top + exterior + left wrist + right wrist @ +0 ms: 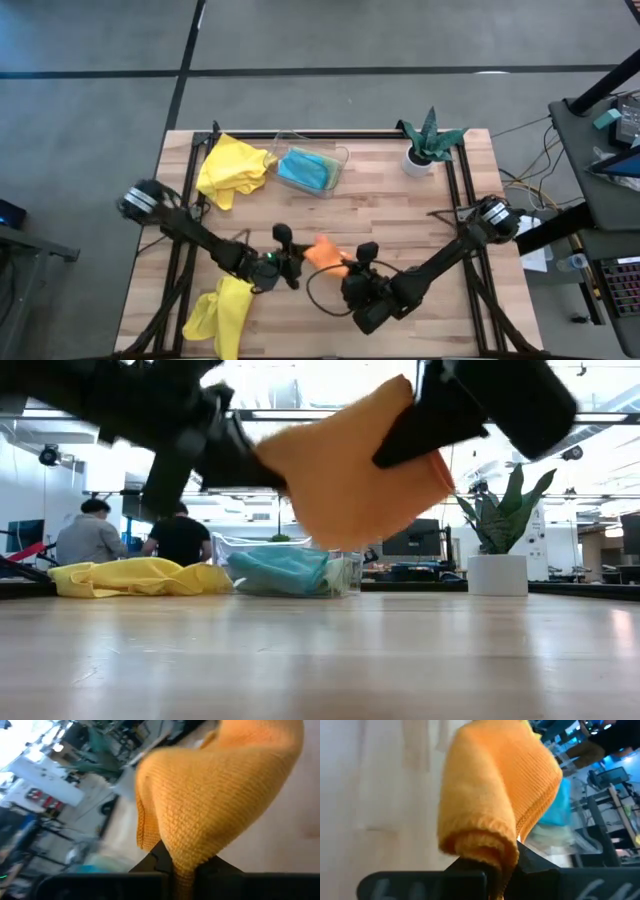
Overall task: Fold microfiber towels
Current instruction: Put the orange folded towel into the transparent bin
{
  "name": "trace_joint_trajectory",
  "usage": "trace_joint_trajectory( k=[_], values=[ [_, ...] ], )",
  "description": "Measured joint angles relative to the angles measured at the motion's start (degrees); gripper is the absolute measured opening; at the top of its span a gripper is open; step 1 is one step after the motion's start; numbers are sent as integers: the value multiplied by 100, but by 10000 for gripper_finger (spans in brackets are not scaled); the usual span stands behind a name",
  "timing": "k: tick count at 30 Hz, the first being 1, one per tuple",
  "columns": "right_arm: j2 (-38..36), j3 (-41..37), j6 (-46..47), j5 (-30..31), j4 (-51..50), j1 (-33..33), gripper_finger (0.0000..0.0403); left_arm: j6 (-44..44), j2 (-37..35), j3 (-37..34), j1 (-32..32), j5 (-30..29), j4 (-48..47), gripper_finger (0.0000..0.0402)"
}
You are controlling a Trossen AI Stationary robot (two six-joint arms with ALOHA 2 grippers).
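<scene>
- Pale wooden table [400,215] carries everything, with an office room and two seated people [135,538] beyond its far edge.
- Orange towel [322,253] hangs above the table's near middle, held off the wood between both arms.
- Left gripper [292,266] is clenched on its left corner; right gripper [352,268] is clenched on its right side.
- One yellow towel [232,168] lies far left, another [222,310] near left.
- Turquoise towel [305,170] sits in the clear tray [340,156]; a potted plant [428,143] stands far right.

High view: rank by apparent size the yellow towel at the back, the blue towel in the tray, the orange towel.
1. Yellow towel, largest.
2. Blue towel in the tray.
3. Orange towel, smallest; both claws hold it bunched and raised, so its footprint is unsure.
</scene>
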Motion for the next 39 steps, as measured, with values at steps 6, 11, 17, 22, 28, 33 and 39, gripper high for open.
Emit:
trace_joint_trajectory(
  k=[6,11,17,22,28,33,39],
  values=[
    [-620,-2,-720,61,-31,-582,8,465,-1578,0,640,-98,-1656,2],
    [-1098,5,-1517,141,87,-1368,8,1224,-2386,-52,1311,-9,-2172,1],
    [-1274,-2,-2643,-759,750,-2621,8,2208,-2570,-83,2072,-105,-2214,1],
    [-1231,-12,-3316,-1142,1167,-3402,8,2592,-2427,-142,2800,226,-2210,0],
    [-918,-15,-3885,-1834,1648,-4027,8,2916,-2251,-146,3725,721,-2152,0],
    [-434,-17,-4550,-2115,1968,-4427,8,3279,-2034,-151,4458,1300,-1842,0],
    [-95,-17,-4686,-2260,2316,-4839,8,3902,-1616,-153,4900,1633,-1102,0]
  ],
)
